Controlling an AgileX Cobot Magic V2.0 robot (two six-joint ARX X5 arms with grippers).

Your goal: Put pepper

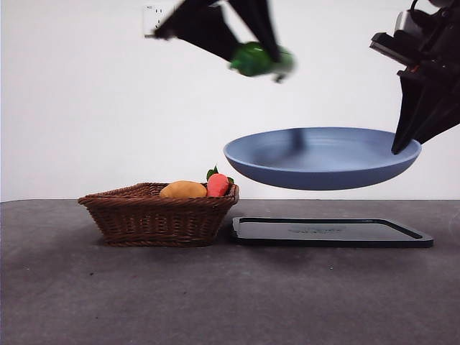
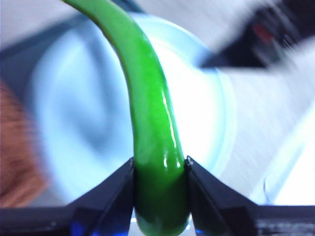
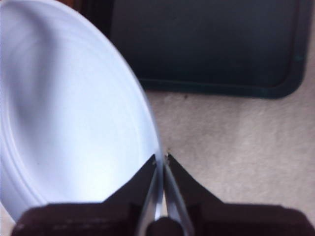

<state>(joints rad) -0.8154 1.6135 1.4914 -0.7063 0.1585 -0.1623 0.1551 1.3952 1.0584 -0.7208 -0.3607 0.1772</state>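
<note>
My left gripper (image 2: 160,164) is shut on the pepper (image 2: 147,113), a long glossy green vegetable, gripped near one rounded end. In the front view the pepper (image 1: 260,60) hangs high, above the left part of the blue plate (image 1: 316,154). That plate is held up in the air over the tray, with my right gripper (image 3: 161,158) shut on its rim (image 3: 147,118) at the right side (image 1: 402,140). From the left wrist the plate (image 2: 74,108) lies pale and blurred beneath the pepper.
A wicker basket (image 1: 154,215) stands on the table at left, holding a yellow-orange fruit (image 1: 182,190) and a red-orange piece with green leaves (image 1: 218,184). A flat black tray (image 1: 330,232) lies on the table under the plate.
</note>
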